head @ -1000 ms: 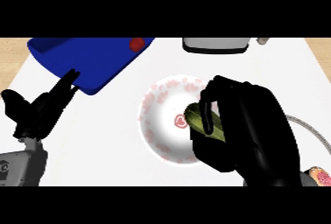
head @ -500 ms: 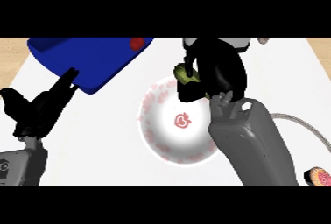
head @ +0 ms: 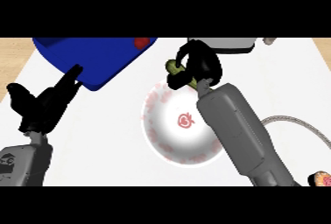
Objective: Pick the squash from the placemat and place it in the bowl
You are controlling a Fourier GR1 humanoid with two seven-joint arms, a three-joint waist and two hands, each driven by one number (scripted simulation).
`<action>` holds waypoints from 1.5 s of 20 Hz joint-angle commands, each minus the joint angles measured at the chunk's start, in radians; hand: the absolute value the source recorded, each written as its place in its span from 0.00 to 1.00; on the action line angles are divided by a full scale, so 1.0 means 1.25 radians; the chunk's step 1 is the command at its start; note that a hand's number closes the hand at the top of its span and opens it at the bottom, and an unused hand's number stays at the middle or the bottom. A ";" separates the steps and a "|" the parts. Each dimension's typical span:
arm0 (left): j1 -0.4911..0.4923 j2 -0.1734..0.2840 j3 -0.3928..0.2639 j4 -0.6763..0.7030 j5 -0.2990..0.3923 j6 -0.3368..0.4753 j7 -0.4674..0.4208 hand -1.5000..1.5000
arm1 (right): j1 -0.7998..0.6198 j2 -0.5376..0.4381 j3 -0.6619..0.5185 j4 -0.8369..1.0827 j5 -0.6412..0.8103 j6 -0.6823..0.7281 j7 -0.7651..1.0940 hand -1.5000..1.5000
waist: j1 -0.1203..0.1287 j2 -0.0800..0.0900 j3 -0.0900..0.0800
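Observation:
My right hand is curled round a green squash, of which only a small end shows at the hand's left side. The hand hangs above the far rim of a round white bowl with a red pattern, and my grey forearm crosses the bowl's right part. Just beyond the hand, at the picture's top, stands a grey-white box-like object, partly hidden by the fingers. At the left edge my left hand rests open with its fingers up.
A blue box with a red spot lies at the far left, close to the left hand's fingertips. A grey cord loops at the right. A pink-rimmed object shows at the lower right corner.
My right hand has carried the squash from above the bowl's right side away from me to the bowl's far rim. The left hand has not moved.

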 commanded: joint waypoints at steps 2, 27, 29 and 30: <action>0.008 0.003 -0.005 0.000 0.006 -0.024 -0.017 0.50 | -0.039 0.000 -0.037 0.137 -0.160 -0.149 -0.075 0.00 | 0.010 0.002 -0.001; 0.075 0.011 0.034 -0.012 0.008 -0.016 -0.018 0.50 | 0.125 -0.215 -0.034 -0.029 -0.207 -0.288 -0.338 0.00 | -0.070 -0.021 -0.002; 0.058 0.028 0.052 -0.028 0.013 -0.005 0.009 0.50 | 0.158 -0.243 -0.024 -0.149 -0.246 -0.213 -0.338 0.00 | -0.081 -0.026 -0.001; 0.091 0.002 0.029 -0.034 -0.008 0.006 -0.008 0.50 | 0.196 -0.241 -0.015 -0.219 -0.256 -0.210 -0.331 0.00 | -0.084 -0.027 -0.002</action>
